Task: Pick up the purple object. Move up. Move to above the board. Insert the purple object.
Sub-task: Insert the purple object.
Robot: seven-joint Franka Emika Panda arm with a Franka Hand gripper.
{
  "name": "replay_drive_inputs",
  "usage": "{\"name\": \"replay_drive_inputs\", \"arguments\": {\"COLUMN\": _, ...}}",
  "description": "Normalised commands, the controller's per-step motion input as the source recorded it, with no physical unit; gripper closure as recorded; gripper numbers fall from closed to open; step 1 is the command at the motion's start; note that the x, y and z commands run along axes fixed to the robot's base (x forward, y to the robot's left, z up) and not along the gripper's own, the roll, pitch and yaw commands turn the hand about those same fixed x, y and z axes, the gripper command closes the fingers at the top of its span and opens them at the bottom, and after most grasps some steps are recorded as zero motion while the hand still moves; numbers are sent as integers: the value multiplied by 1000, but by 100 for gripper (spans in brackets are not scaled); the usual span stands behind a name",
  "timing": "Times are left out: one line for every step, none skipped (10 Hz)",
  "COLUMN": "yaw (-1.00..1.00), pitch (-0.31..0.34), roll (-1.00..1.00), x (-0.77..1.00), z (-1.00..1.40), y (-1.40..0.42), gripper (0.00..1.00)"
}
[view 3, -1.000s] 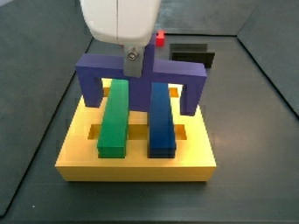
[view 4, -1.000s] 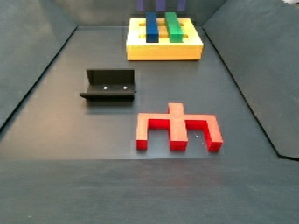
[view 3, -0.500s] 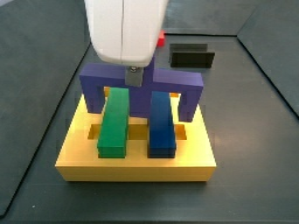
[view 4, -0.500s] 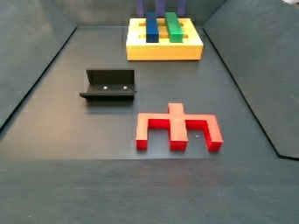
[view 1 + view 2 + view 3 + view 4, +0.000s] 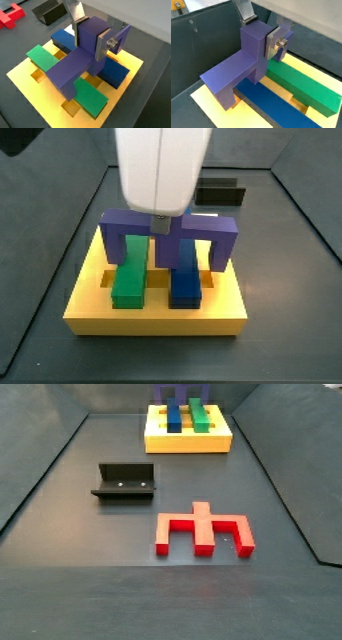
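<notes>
My gripper [image 5: 90, 37] is shut on the purple object [image 5: 73, 70], its silver fingers [image 5: 102, 45] clamping the middle stem. In both wrist views the purple object [image 5: 231, 75] lies crosswise over the green bar [image 5: 304, 85] and the blue bar [image 5: 278, 107] on the yellow board [image 5: 204, 92]. In a side view the gripper [image 5: 162, 223] hangs over the board [image 5: 154, 318], and the purple object [image 5: 214, 233] has its legs hanging above the green bar [image 5: 130, 278] and blue bar [image 5: 185, 288]. The legs do not sit in slots yet.
The black fixture [image 5: 123, 482] stands on the dark floor left of centre, also showing behind the board [image 5: 221, 193]. The red notched piece [image 5: 203, 531] lies flat nearer the front. The board [image 5: 187, 442] sits at the far end. Dark walls ring the floor.
My gripper has lowered the purple object a little over the board; its legs still hang above the green and blue bars. The red piece and the fixture have not moved.
</notes>
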Motion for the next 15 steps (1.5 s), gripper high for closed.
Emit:
{"name": "replay_drive_inputs", "arguments": {"yaw": 171, "pitch": 0, "roll": 134, "x": -83, "z": -57, "y": 0, "gripper": 100}}
{"name": "replay_drive_inputs", "arguments": {"yaw": 120, "pitch": 21, "roll": 47, "x": -91, "z": 20, "y": 0, "gripper": 100}}
{"name": "replay_drive_inputs", "arguments": {"yaw": 166, "pitch": 43, "roll": 63, "x": -109, "z": 120, "y": 0, "gripper": 100}}
{"name": "replay_drive_inputs", "arguments": {"yaw": 189, "pitch": 43, "roll": 99, "x": -129, "z": 86, "y": -49, "gripper": 100}}
{"name": "replay_drive_inputs", "arguments": {"yaw": 140, "pitch": 24, "roll": 156, "x": -69, "z": 11, "y": -66, "gripper": 100}}
{"name": "replay_drive_inputs", "arguments": {"yaw": 29, "pitch": 16, "roll": 199, "x": -97, "z": 0, "y": -26, "gripper": 100}}
{"name": "replay_drive_inputs", "arguments": {"yaw": 0, "pitch": 0, "roll": 204, "x": -203, "z": -6, "y": -54, "gripper": 100}}
{"name": "replay_drive_inputs", "arguments": {"yaw": 0, "pitch": 0, "roll": 204, "x": -163, "z": -11, "y": -69, "gripper": 100}}
{"name": "replay_drive_inputs", "arguments": {"yaw": 0, "pitch": 0, "roll": 177, "x": -106, "z": -74, "y": -74, "gripper": 100}}
{"name": "replay_drive_inputs", "arguments": {"yaw": 0, "pitch": 0, "roll": 169, "x": -106, "z": -140, "y": -126, "gripper": 100}}
{"name": "replay_drive_inputs", "arguments": {"yaw": 89, "pitch": -26, "roll": 101, "x": 20, "z": -234, "y": -94, "gripper": 100}}
{"name": "replay_drive_inputs", "arguments": {"yaw": 94, "pitch": -16, "roll": 83, "x": 157, "z": -271, "y": -34, "gripper": 100}}
{"name": "replay_drive_inputs", "arguments": {"yaw": 63, "pitch": -4, "roll": 77, "x": 137, "z": -294, "y": 0, "gripper": 100}}
{"name": "replay_drive_inputs", "arguments": {"yaw": 60, "pitch": -1, "roll": 81, "x": 134, "z": -323, "y": 0, "gripper": 100}}
{"name": "replay_drive_inputs", "arguments": {"yaw": 60, "pitch": -7, "roll": 76, "x": 160, "z": -363, "y": 0, "gripper": 100}}
